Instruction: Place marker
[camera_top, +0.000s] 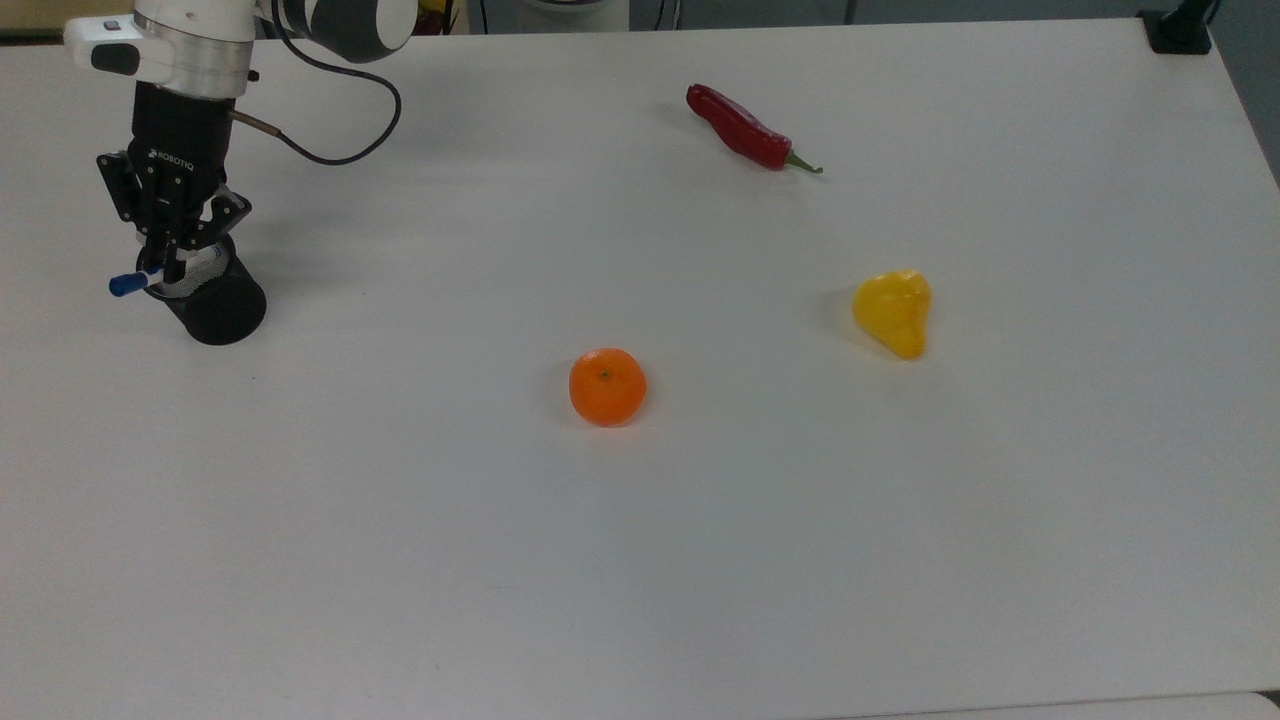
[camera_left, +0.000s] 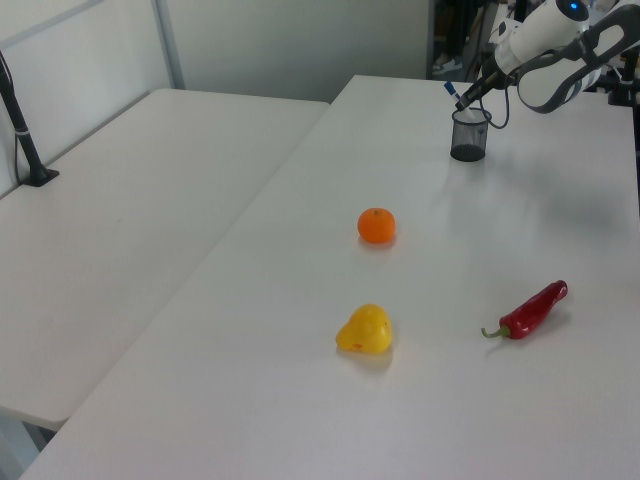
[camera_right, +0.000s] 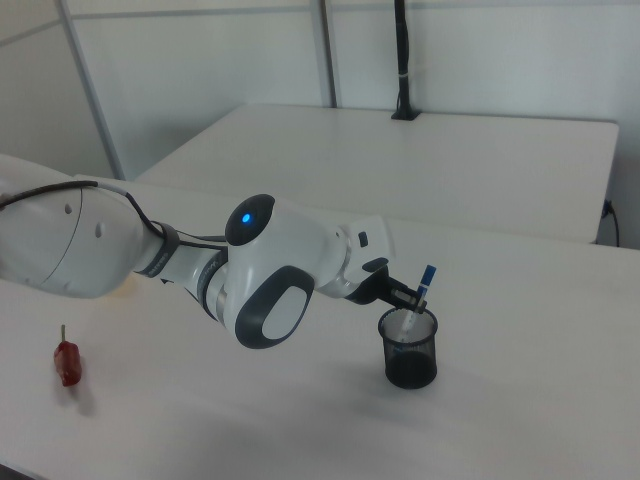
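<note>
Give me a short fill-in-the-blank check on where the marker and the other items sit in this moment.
1. The gripper holds the marker with its lower end inside the black mesh ____.
2. The end of the marker sticking up is capped in ____.
3. In the top view, the fruit nearest the cup is the ____.
4. The chili is coloured ____.

Missing words: cup; blue; orange; red

Robotics lab or test room: bare white tabletop (camera_top: 800, 560), second white table (camera_left: 130, 200) alongside, plain partition walls (camera_right: 200, 90), black clamped pole (camera_left: 22, 130), white robot arm (camera_right: 270, 270) with trailing cable (camera_top: 340, 140).
</note>
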